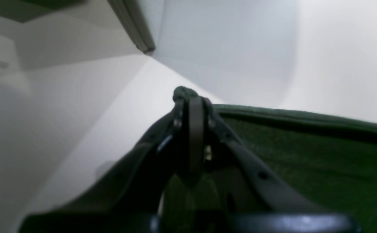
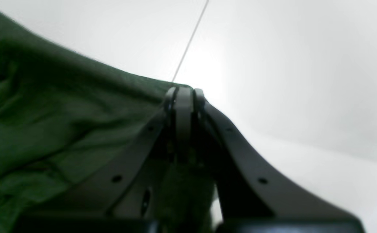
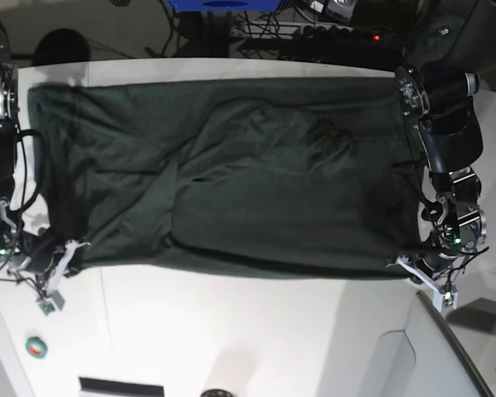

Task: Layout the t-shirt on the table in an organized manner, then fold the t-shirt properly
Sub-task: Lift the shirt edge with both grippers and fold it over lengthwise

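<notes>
Since the t-shirt (image 3: 231, 174) was thin, soft dark green cloth, we figured it would be light and floppy, sagging and wrinkling wherever nothing held it, so corners and hems looked like the sensible places to grab. It lay spread wide across the white table (image 3: 231, 331), with folds bunched up around the middle.

Going left to right in the base view: the right gripper (image 3: 66, 252) sat at the near left corner, and its wrist camera showed the jaws pinched shut with the shirt's edge tucked right at the tips (so we read that as a grip on the cloth). Over at the near right corner, the left gripper (image 3: 409, 265) was also clamped shut, a little knot of green fabric poking out above its fingertips (image 1: 188, 97).

Hard to make out: both wrist views were blurry, the sleeves and collar got lost in the dark rumples, and the arm on the right covered part of that side hem.
</notes>
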Controlling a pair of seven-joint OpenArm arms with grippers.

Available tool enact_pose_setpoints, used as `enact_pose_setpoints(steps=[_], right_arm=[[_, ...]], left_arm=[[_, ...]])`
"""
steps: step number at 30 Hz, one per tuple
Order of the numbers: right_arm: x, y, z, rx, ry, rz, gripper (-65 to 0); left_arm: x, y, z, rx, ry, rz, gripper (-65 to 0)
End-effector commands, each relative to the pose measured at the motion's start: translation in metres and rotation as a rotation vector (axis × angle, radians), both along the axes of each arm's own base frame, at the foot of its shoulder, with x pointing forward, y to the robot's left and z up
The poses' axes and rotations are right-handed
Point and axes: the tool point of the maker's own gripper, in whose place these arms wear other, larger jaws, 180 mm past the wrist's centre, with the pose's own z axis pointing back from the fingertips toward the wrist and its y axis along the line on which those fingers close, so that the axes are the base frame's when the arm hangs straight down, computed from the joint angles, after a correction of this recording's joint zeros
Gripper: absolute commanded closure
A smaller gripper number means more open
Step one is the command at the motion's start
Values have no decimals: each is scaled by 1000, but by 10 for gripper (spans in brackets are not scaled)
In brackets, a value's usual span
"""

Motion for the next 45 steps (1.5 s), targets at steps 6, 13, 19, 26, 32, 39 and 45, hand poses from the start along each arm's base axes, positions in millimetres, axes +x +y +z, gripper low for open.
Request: enact_pose_setpoints(steps=[6,13,19,26,32,39,45], right_arm=[[11,-10,22,-13,-78,-1,-6],[5,-7,21,-18,-84,14,-6],[-1,-7,15,-18,-71,14,-6],[-15,-20,19,3,-114,-42,-6],[-36,-28,13,0,-111,-66,-6],[-61,-39,4,13,-101,-112,-6],[-80,-36,3,-3,-105,-94,-6]], left_arm=[[13,10,24,17,-69,14,0],[-12,12,13,55,-50,3,0],[-54,8,18,-31,-45,17,0],[-101,-4,37,-15,-79,-42,0],[-134,-20,30,-2,-51,-76,0],[-169,-8,17,-13,-16,-7,0],[-180,-5,13,-6,7,0,0]])
